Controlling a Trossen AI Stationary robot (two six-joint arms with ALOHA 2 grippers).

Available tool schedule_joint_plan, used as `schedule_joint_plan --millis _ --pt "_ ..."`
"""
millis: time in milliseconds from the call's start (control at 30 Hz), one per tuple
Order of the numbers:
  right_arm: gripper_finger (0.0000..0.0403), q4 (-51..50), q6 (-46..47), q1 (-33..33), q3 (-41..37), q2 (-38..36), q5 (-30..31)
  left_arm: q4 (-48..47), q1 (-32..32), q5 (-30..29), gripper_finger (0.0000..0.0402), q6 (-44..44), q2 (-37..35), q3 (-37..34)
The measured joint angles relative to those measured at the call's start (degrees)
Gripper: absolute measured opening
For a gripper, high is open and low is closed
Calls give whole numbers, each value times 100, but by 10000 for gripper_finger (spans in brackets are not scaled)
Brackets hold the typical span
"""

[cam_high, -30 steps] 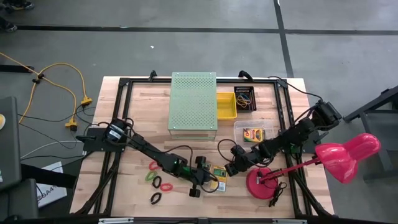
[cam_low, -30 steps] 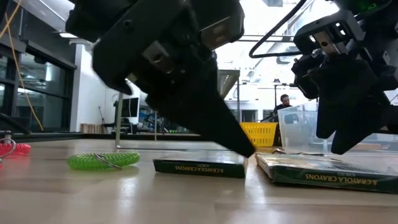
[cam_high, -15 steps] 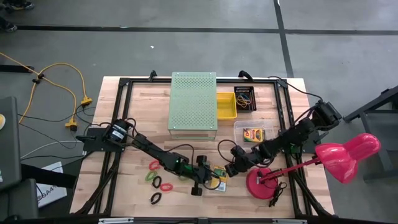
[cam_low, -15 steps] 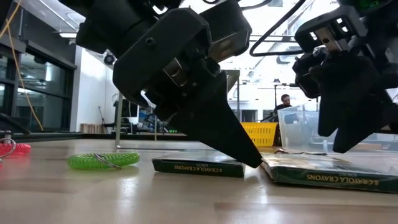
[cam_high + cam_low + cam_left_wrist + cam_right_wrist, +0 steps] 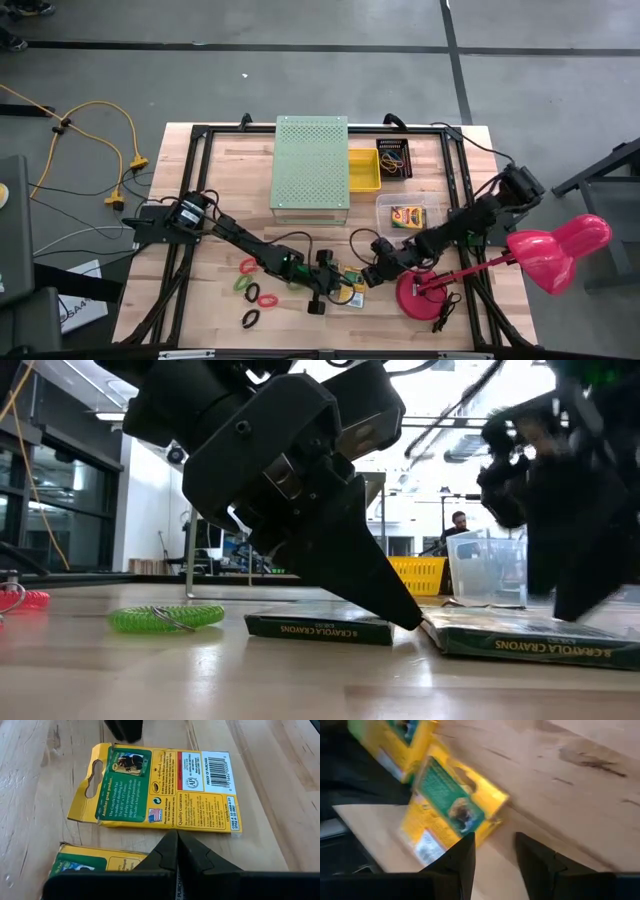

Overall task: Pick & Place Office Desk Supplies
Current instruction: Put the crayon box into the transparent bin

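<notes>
Little looks done: both crayon boxes (image 5: 160,790) and the bands (image 5: 250,285) lie near the tabletop's front edge, left gripper (image 5: 345,291) clenched empty between the boxes, right gripper (image 5: 367,277) released beside them.

Two flat yellow-and-green crayon boxes (image 5: 162,790) lie side by side on the surface; coiled elastic band loops (image 5: 252,285) lie apart.

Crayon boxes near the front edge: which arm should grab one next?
Probably the right. Its hand is open just short of a crayon box. The left hand is shut, its tip down between the two boxes, so it would have to open first.
</notes>
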Motion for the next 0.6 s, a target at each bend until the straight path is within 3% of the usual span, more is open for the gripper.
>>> schedule_joint_plan --millis 233,600 --pt "129 944 -227 -116 7 579 -419 81 36 51 1 30 76 -4" --pt "129 627 -324 -164 9 546 -336 97 76 354 1 -111 255 0"
